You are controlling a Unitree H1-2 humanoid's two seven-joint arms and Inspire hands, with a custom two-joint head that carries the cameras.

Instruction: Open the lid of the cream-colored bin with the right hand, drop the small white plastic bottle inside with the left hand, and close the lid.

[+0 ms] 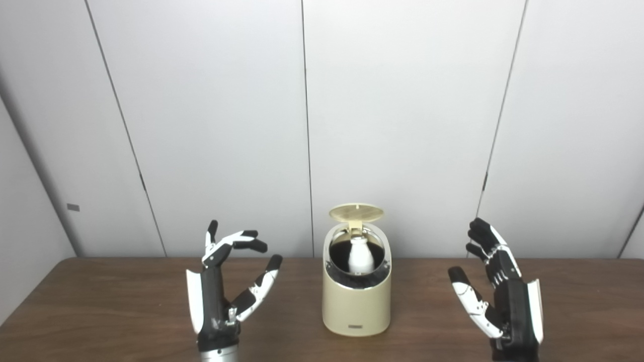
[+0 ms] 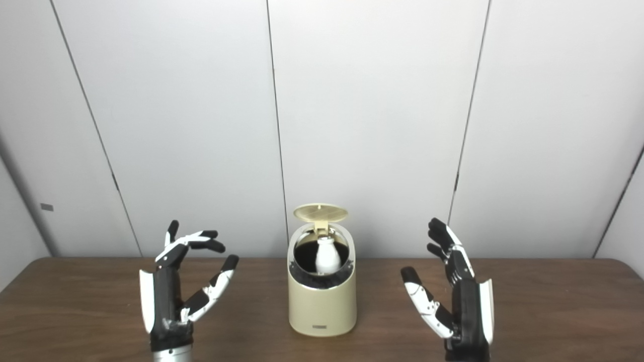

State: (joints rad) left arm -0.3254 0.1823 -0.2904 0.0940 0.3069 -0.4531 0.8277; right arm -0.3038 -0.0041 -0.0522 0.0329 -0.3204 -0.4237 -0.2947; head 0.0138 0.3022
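The cream-colored bin [image 1: 356,306] stands upright at the middle of the brown table [image 1: 100,301]. Its round lid [image 1: 356,212] is raised open at the back. The small white plastic bottle [image 1: 360,256] stands inside the dark opening. My left hand [image 1: 226,286] is open and empty, raised to the left of the bin, apart from it. My right hand [image 1: 495,291] is open and empty, raised to the right of the bin. The same scene shows in the right eye view, with the bin [image 2: 322,301], left hand [image 2: 178,286] and right hand [image 2: 453,296].
White wall panels [image 1: 402,125] stand close behind the table's far edge. Bare tabletop lies on both sides of the bin and in front of it.
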